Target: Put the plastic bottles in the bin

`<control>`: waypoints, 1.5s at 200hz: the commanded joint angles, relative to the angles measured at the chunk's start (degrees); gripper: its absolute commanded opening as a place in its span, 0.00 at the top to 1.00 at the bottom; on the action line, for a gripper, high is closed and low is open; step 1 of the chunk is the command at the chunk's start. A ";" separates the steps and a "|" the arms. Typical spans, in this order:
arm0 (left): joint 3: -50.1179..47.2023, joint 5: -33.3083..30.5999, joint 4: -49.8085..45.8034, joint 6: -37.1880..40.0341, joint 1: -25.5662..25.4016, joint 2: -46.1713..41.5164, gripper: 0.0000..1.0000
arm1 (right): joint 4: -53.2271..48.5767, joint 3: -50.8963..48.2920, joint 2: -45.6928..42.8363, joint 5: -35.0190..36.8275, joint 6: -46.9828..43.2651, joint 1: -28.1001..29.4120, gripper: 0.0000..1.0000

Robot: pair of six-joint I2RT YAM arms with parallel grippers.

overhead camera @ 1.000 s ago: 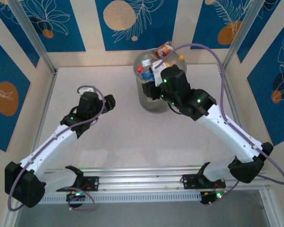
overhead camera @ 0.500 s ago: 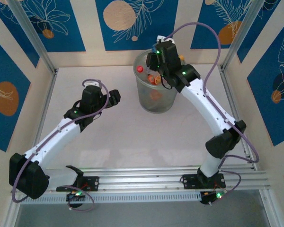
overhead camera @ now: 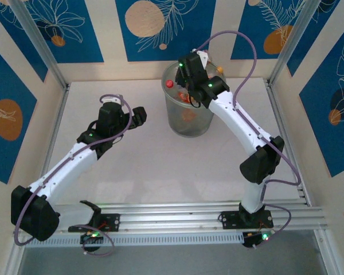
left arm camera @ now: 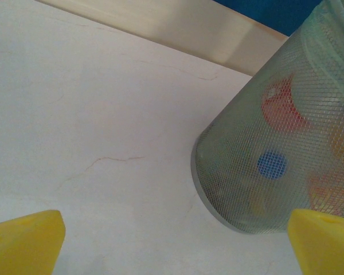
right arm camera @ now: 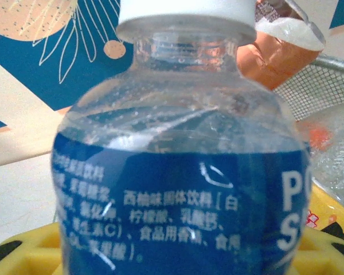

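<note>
The bin [overhead camera: 189, 123], a grey-green mesh basket, stands at the back of the table with plastic bottles inside; a red cap [overhead camera: 169, 83] shows near its rim. My right gripper [overhead camera: 187, 67] hangs over the bin's top, shut on a clear plastic bottle [right arm camera: 183, 189] with a blue label and white cap, held between the yellow fingers [right arm camera: 28, 246]. Behind it an orange-labelled bottle [right arm camera: 269, 57] sticks up above the mesh rim [right arm camera: 318, 80]. My left gripper [overhead camera: 139, 116] stands open and empty, well above the table left of the bin [left arm camera: 264, 172]. Through the mesh a blue cap [left arm camera: 272, 164] shows.
Blue-patterned panels [overhead camera: 160, 28] wall the table at the back and sides, with metal posts [overhead camera: 40, 43] at the corners. A rail [overhead camera: 178, 220] carrying the arm bases runs along the near edge. Bare white tabletop [left arm camera: 103, 114] lies between the left gripper and the bin.
The right arm has moved across from the bin's near side to above its rim, carrying the blue-labelled bottle. The left gripper has shifted slightly right, towards the bin.
</note>
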 commanded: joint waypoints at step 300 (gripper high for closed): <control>1.52 0.52 2.13 0.57 0.51 1.55 0.00 | -9.70 9.60 2.00 -5.78 -10.53 -1.54 0.42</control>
